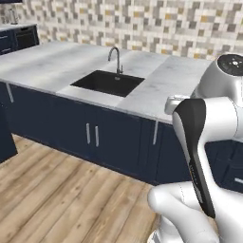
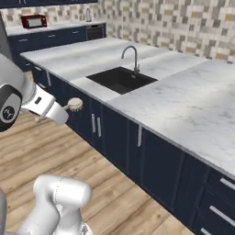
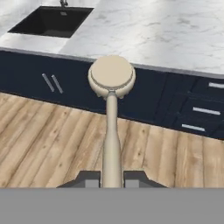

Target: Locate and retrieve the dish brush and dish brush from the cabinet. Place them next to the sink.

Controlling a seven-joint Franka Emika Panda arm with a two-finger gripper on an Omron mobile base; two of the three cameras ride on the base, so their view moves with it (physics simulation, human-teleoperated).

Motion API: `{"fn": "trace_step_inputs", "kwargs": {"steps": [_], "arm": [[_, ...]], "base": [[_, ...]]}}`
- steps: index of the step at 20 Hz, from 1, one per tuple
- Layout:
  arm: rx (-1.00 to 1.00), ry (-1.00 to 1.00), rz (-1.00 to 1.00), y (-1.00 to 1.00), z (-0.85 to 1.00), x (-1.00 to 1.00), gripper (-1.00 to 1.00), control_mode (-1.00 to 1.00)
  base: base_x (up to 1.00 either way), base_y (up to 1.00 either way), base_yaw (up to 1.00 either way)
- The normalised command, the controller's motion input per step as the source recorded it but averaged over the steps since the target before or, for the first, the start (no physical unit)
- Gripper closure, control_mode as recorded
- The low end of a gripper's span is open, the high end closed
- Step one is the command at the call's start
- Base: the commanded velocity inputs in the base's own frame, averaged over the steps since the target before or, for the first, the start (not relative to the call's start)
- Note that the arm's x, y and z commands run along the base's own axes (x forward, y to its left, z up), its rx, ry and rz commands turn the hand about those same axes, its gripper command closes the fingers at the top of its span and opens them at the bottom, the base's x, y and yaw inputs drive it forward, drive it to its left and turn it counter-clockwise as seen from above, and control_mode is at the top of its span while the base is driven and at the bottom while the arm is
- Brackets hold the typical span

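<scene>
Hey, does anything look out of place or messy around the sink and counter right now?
Nothing stands out. The sink and counter look tidy, and the tan dish brush sits straight in the shut gripper over the wood floor.

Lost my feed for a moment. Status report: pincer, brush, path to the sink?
Pincer shut on tan brush handle. Brush held over wood floor, short of counter. Sink ahead, nothing in the way.

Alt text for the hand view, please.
The gripper is shut on the handle of a pale wooden dish brush, head pointing away, held over wood floor in front of navy cabinets; the black sink sits at upper left.
</scene>
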Motion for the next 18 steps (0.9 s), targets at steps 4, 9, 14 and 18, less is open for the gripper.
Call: {"fn": "trace_step_inputs", "kwargs": {"steps": [4, 9, 14, 18], "arm": [[0.0, 0.0, 0.0, 0.0, 0.0, 0.0, 1.0, 1.0], [0.0, 0.0, 0.0, 0.0, 0.0, 0.0, 1.0, 1.0], [0.0, 0.0, 0.0, 0.0, 0.0, 0.0, 1.0, 1.0], [0.0, 0.0, 0.0, 0.0, 0.0, 0.0, 1.0, 1.0]], "base": [[0.0, 0.0, -0.47], [0.0, 0.0, -0.47], [0.29, -0.02, -0.35], [0.55, -0.08, -0.23]]}}
